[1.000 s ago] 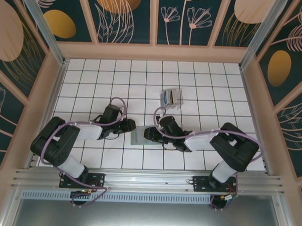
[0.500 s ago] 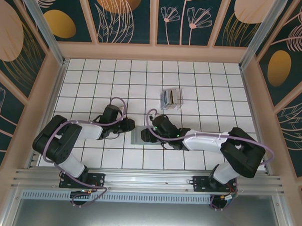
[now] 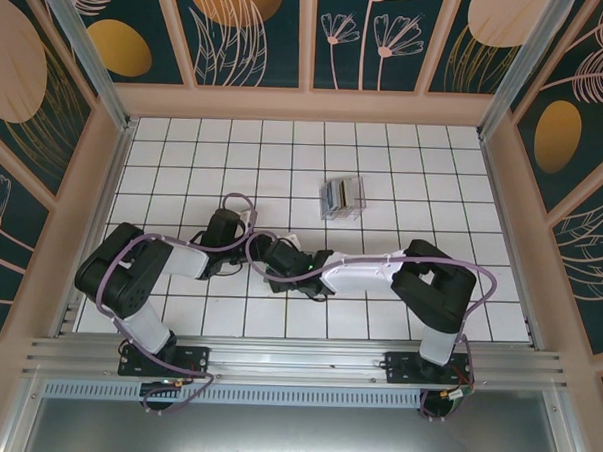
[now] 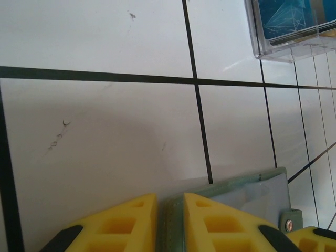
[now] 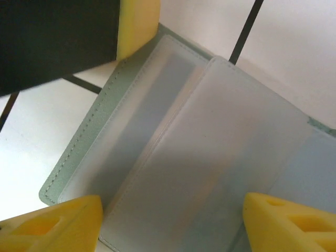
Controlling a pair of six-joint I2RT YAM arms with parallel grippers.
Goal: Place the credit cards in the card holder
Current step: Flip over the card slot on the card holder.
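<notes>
The card holder (image 5: 173, 157) lies open on the tiles, grey-green with a stitched edge and clear sleeves inside. My left gripper (image 4: 169, 223) is shut on the card holder's edge (image 4: 241, 191), which sits between its yellow fingers. My right gripper (image 5: 170, 226) hovers directly over the open sleeves, jaws wide apart and holding nothing. From above, the left gripper (image 3: 248, 254) and right gripper (image 3: 270, 265) meet mid-table, and the right arm hides most of the holder. The credit cards (image 3: 341, 196) stand in a small clear box; a blue one (image 4: 294, 18) shows through its wall.
The clear plastic box (image 4: 286, 44) stands about two tiles behind the grippers. The left finger (image 5: 137, 26) and its black body reach into the top left of the right wrist view. Pink-framed dark walls (image 3: 103, 177) enclose the white tiled floor (image 3: 184, 161).
The right arm has swung left across the card holder and its jaws have spread wider. The left gripper has stayed in place, closing a little more on the holder's edge.
</notes>
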